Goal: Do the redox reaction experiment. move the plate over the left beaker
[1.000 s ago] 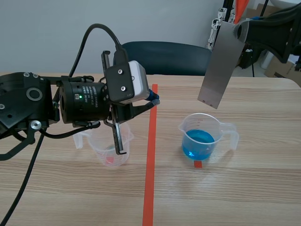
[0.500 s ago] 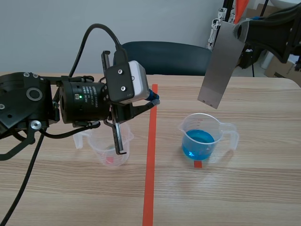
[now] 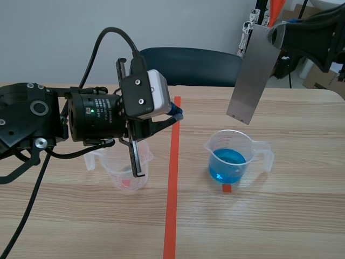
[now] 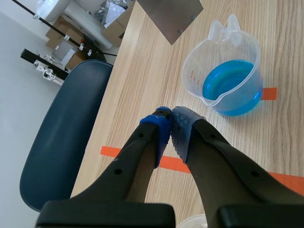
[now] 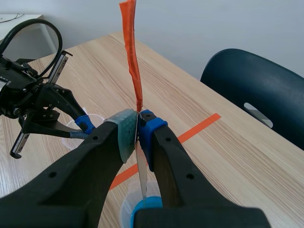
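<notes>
A grey metal plate (image 3: 251,74) hangs tilted above and just behind the right beaker (image 3: 233,158), which holds blue liquid. My right gripper (image 3: 279,35) is shut on the plate's top end; in the right wrist view the plate (image 5: 141,175) shows edge-on between the pads of that gripper (image 5: 137,117). The left beaker (image 3: 127,171) is clear and stands left of the tape line. My left gripper (image 3: 175,114) hovers shut above and to the right of it, holding nothing. From the left wrist, the gripper (image 4: 170,119) points toward the blue beaker (image 4: 232,78) and the plate's lower corner (image 4: 168,16).
A dark blue chair (image 3: 188,65) stands behind the table's far edge. Boxes and metal stands (image 3: 253,21) are at the back right. The left arm's body (image 3: 43,118) spans the table's left side, right over the left beaker.
</notes>
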